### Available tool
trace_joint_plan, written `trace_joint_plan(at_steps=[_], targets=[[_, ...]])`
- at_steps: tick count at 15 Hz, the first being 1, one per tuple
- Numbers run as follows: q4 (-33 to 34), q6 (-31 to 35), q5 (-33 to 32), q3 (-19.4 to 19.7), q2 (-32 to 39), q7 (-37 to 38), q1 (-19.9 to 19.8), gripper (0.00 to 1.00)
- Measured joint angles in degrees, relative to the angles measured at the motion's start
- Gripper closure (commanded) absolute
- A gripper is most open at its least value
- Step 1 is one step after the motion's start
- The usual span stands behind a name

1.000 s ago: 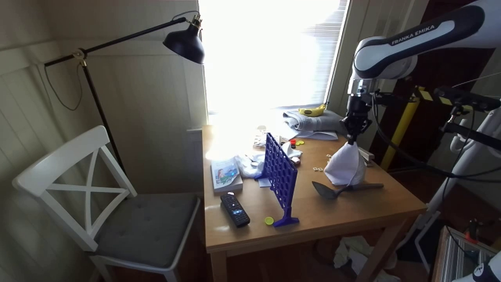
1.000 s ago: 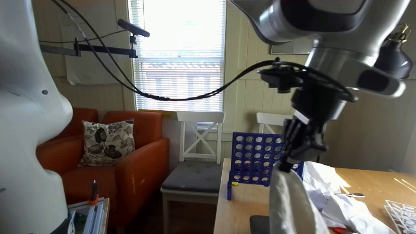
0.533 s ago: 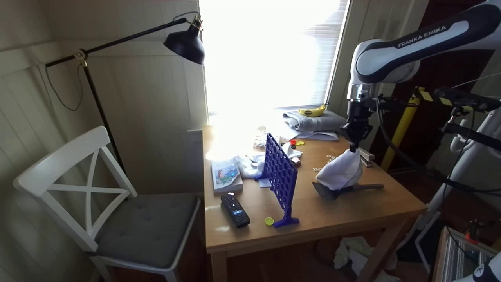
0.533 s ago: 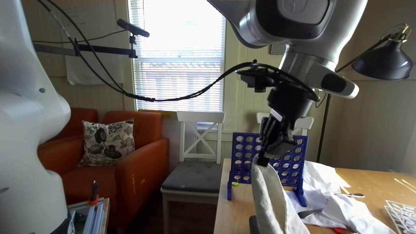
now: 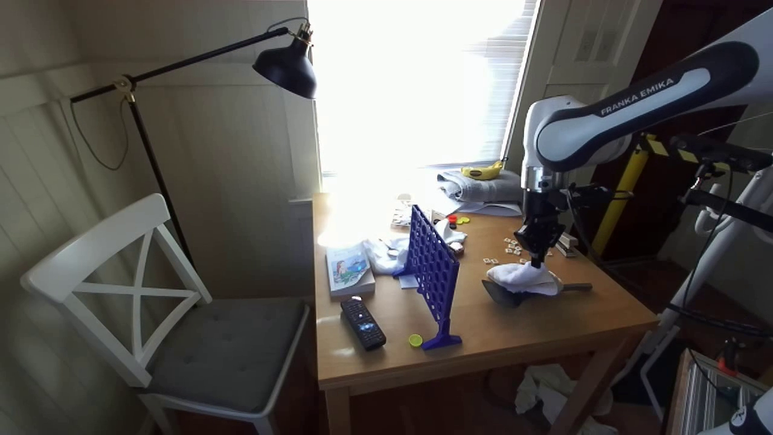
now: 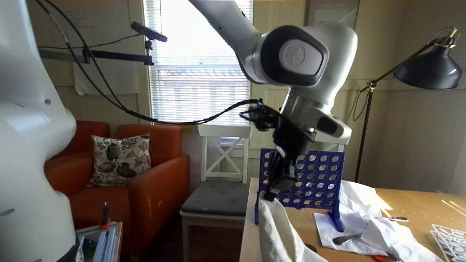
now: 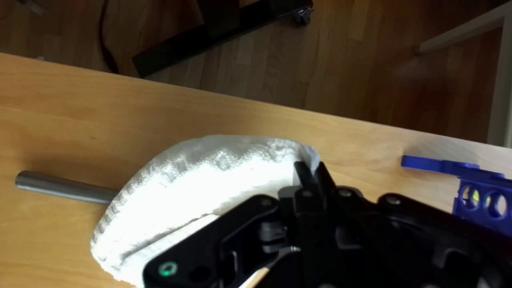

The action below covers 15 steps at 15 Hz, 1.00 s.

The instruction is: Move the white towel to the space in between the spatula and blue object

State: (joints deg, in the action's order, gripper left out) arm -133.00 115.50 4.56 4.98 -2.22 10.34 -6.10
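The hand (image 6: 269, 196) grips a tip of the white towel (image 5: 520, 278); below the grip the towel sags in folds and hides the middle of the spatula (image 5: 501, 295), whose head shows at 1 end, toward the blue grid panel (image 5: 430, 266), and handle at the other; whether towel and spatula touch, I cannot tell; the panel stands upright on the counter (image 5: 489, 335), apart from the towel; on its opposite side lie a black remote control (image 5: 363, 324) and 1 yellow disc (image 5: 415, 341).
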Motion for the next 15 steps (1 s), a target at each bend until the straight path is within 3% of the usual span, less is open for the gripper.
trace_joint_plan(at_steps=[4, 5, 7, 10, 15], targets=[[-6.1, 9.3, -4.3, -1.5, 3.6, 3.8, 1.5, 0.99], [-7.3, 11.5, -5.3, -1.9, 4.5, 4.9, 2.0, 0.71], [-8.8, 13.9, -7.3, -2.4, 6.1, 7.2, 3.1, 0.64], [-8.6, 14.2, -7.9, -2.1, 7.2, 8.1, 3.7, 0.42], [-0.4, 13.7, -8.0, 4.3, 7.5, 4.2, -1.2, 0.08]])
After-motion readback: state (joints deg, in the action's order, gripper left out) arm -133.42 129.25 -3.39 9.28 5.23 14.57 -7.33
